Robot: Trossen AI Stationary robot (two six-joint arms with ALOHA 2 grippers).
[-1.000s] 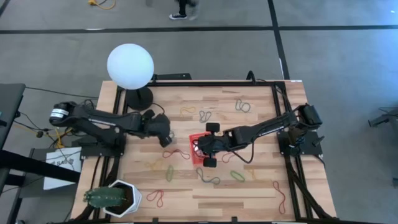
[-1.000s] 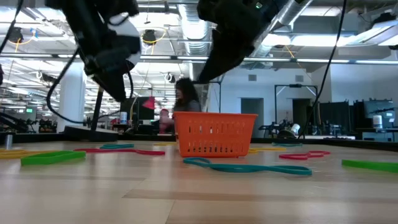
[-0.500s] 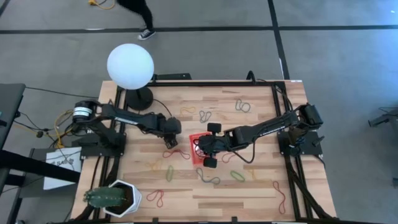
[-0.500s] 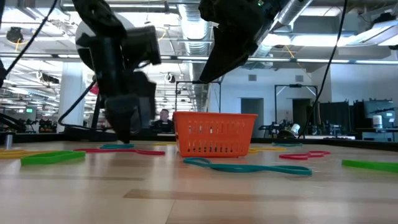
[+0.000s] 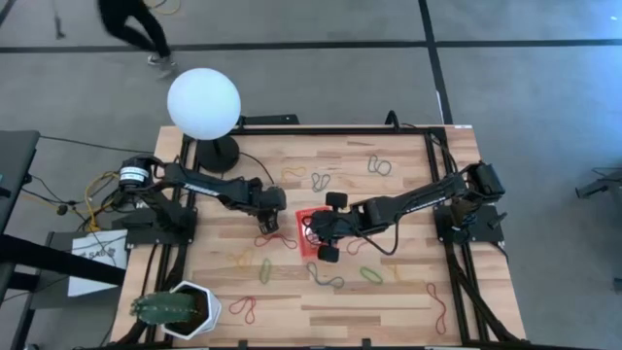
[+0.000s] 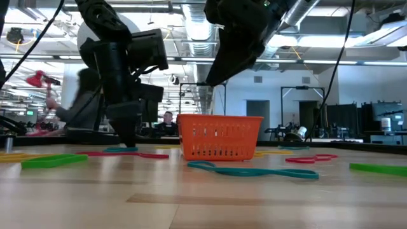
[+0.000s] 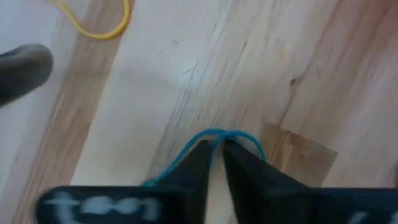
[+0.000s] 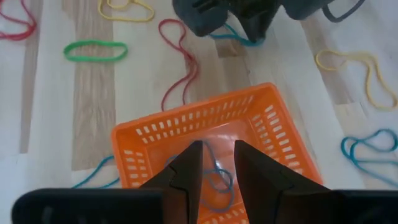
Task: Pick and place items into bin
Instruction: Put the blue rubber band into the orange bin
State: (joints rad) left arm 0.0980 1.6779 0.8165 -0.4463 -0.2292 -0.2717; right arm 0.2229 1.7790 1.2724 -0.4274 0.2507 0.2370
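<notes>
left end effector down on bench just beside bin, fingers nearly closed, pinching blue band | right end effector parked over bin, fingers slightly apart, gripping nothing (a blue band already inside) | band light, limp, stretchy, likely slips; take at loop's bend

Even, bright overhead lighting – ceiling fixtures visible in low view. Soft, faint shadows on counter. Left wrist view blurred, out of focus; passing person motion-smeared.
</notes>
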